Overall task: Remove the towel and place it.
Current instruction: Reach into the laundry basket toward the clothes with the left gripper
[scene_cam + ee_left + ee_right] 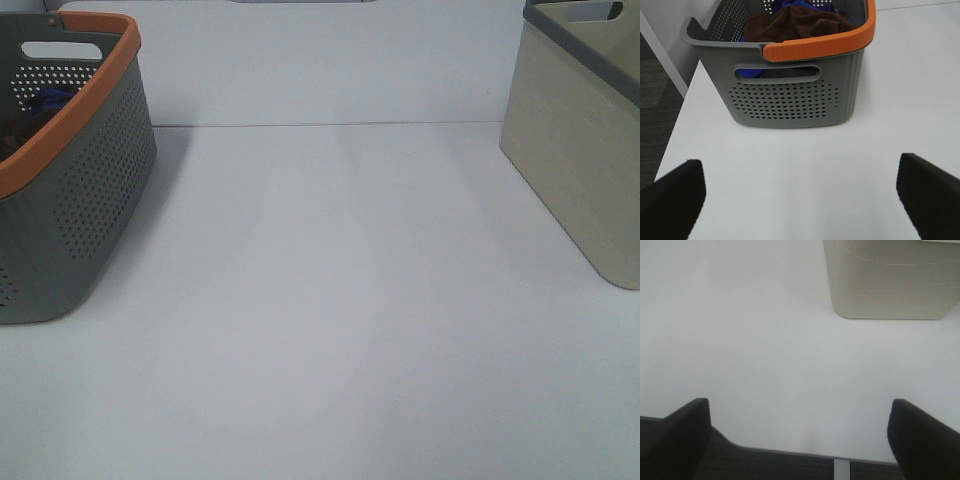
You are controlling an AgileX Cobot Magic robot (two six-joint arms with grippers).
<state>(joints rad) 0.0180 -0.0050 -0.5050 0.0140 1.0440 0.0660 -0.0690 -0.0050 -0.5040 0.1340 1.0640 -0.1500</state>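
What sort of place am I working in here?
Probably a lab or office test bench set up for laundry sorting: a bare white table, a perforated grey basket holding the towel, a beige bin, and dark carpet below.

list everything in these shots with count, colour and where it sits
table: 1, white, under both containers
grey basket: 1, grey with orange rim, table's left side
towel: 1, dark reddish-brown, bunched in the grey basket
blue cloth: 1, blue, same basket, partly under the towel
beige bin: 1, beige with dark grey rim, table's right side
left gripper: 1, black, open, short of the grey basket
right gripper: 1, black, open, over the table's edge, apart from the beige bin
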